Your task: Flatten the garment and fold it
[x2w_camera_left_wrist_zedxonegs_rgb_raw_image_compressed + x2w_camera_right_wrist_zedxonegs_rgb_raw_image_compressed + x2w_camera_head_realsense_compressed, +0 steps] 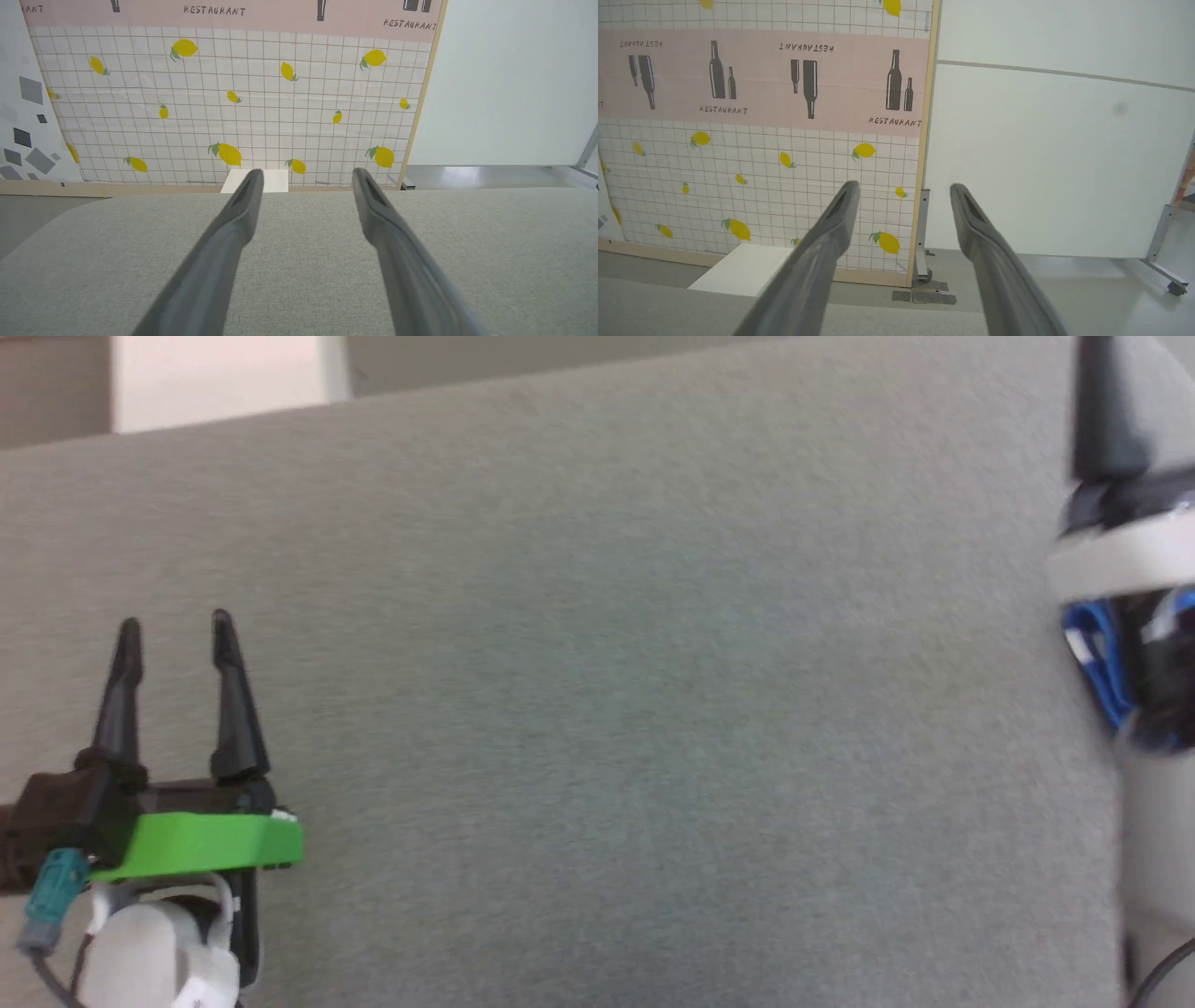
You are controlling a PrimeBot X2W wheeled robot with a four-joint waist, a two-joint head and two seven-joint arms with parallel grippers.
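Observation:
The garment is partly in view at the right edge of the head view. My left gripper point(175, 621) is held above the grey fabric-covered table point(607, 709) at the near left, open, with nothing between its fingers. The left wrist view shows the same gripper point(307, 172) open above the bare grey surface point(299, 261). At the right edge of the head view, one dark finger point(1106, 420) of my right gripper points up, blurred, with a white ring on the wrist below it and the blue garment behind the wrist. Seen from its own wrist, my right gripper point(905, 186) is open and empty, raised near the table's far edge point(668, 303).
Beyond the table stands a panel point(233, 102) printed with lemons and a pink "RESTAURANT" band, and a plain white partition point(1064, 163) on wheeled feet. A white box point(738, 268) sits on the floor just past the table's far edge.

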